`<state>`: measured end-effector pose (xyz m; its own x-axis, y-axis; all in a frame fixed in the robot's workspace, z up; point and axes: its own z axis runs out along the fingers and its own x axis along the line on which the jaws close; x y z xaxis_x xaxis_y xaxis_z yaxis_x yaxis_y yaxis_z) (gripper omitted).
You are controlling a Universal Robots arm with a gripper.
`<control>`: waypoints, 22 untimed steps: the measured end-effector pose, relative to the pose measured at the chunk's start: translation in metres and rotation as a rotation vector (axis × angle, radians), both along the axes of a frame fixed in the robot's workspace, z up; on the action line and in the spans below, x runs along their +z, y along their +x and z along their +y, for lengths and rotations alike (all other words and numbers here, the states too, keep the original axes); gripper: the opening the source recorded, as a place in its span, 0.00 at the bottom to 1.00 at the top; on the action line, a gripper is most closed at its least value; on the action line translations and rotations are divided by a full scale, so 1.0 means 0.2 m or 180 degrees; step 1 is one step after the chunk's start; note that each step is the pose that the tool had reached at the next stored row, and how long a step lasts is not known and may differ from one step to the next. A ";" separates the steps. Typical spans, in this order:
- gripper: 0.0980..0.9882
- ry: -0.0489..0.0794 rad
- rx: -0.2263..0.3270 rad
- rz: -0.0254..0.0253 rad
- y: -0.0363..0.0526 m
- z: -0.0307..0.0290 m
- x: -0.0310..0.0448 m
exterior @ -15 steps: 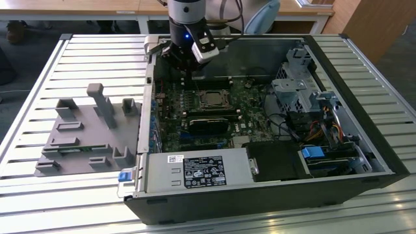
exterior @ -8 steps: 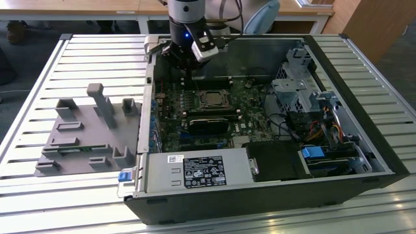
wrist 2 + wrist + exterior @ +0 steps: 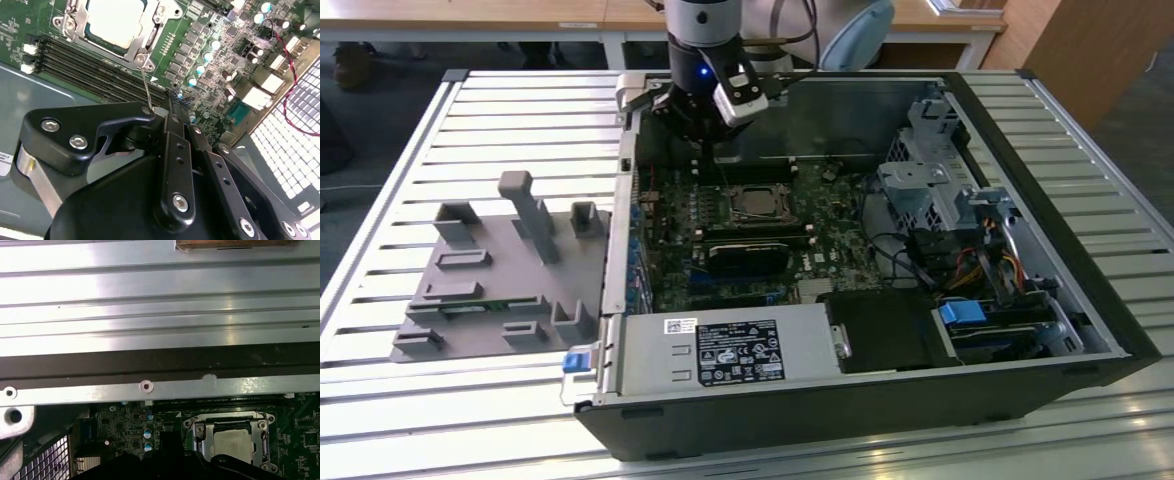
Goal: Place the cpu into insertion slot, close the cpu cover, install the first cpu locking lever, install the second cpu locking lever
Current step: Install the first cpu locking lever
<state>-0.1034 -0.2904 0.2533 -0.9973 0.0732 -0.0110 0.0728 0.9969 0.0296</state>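
Silver slatted metal forms the table (image 3: 427, 110), and on it a black computer case (image 3: 854, 415) lies on its side with the open face up. At the far edge of the case the robot arm (image 3: 703, 30) reaches down into the opening. A grey power-supply box (image 3: 720, 350) fills the near corner of the case, toward the exterior view's left. Outside the case, further to the exterior view's left, a grey moulded fixture (image 3: 480, 290) with upright posts sits on the table. A green motherboard (image 3: 670, 262) covers the floor of the case. The black gripper (image 3: 165, 107) hangs just above the board, close beside the processor socket. Its fingers are drawn together with no gap showing between them. The insertion slot (image 3: 192, 422) sits in the middle of the board, next to long black memory slots (image 3: 90, 65). The cpu cover (image 3: 150, 35), a thin silver frame, lies flat on the slot. The cpu (image 3: 117, 20) rests inside the slot, its dull silver top showing through the cover's window. A thin wire locking lever (image 3: 145, 85) rises from one corner of the socket, and its upper end meets the fingertips. Whether it is pinched or only touched cannot be told.
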 end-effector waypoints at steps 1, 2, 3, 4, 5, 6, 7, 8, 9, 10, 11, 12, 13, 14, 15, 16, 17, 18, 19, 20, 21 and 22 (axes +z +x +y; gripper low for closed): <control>0.02 0.0000 0.0000 0.0000 0.005 0.000 0.000; 0.02 0.0000 0.0000 0.0000 0.011 0.000 0.000; 0.02 0.0000 0.0000 0.0000 0.018 0.000 0.000; 0.02 0.0000 0.0000 0.0000 0.027 0.001 0.000; 0.02 0.0000 0.0000 0.0000 0.035 0.001 0.000; 0.02 0.0000 0.0000 0.0000 0.045 0.001 0.000; 0.02 0.0000 0.0000 0.0000 0.056 0.002 0.000; 0.02 0.0000 0.0000 0.0000 0.067 0.002 -0.001; 0.02 0.0000 0.0000 0.0000 0.078 0.003 -0.001; 0.02 0.0000 0.0000 0.0000 0.090 0.004 -0.001; 0.02 0.0000 0.0000 0.0000 0.102 0.005 -0.002; 0.02 0.0000 0.0000 0.0000 0.115 0.006 -0.002; 0.02 0.0000 0.0000 0.0000 0.130 0.006 -0.003; 0.02 0.0000 0.0000 0.0001 0.146 0.007 -0.004; 0.02 0.0000 0.0000 0.0002 0.168 0.007 -0.005; 0.02 0.0000 0.0000 0.0003 0.191 0.008 -0.007; 0.02 0.0000 0.0000 0.0005 0.213 0.008 -0.009; 0.02 0.0000 -0.0001 0.0007 0.235 0.009 -0.012; 0.02 0.0000 0.0000 0.0009 0.253 0.010 -0.014; 0.02 0.0003 0.0001 0.0009 0.259 0.010 -0.017; 0.02 0.0018 0.0001 0.0009 0.259 0.009 -0.017; 0.02 0.0044 0.0001 0.0009 0.260 0.009 -0.018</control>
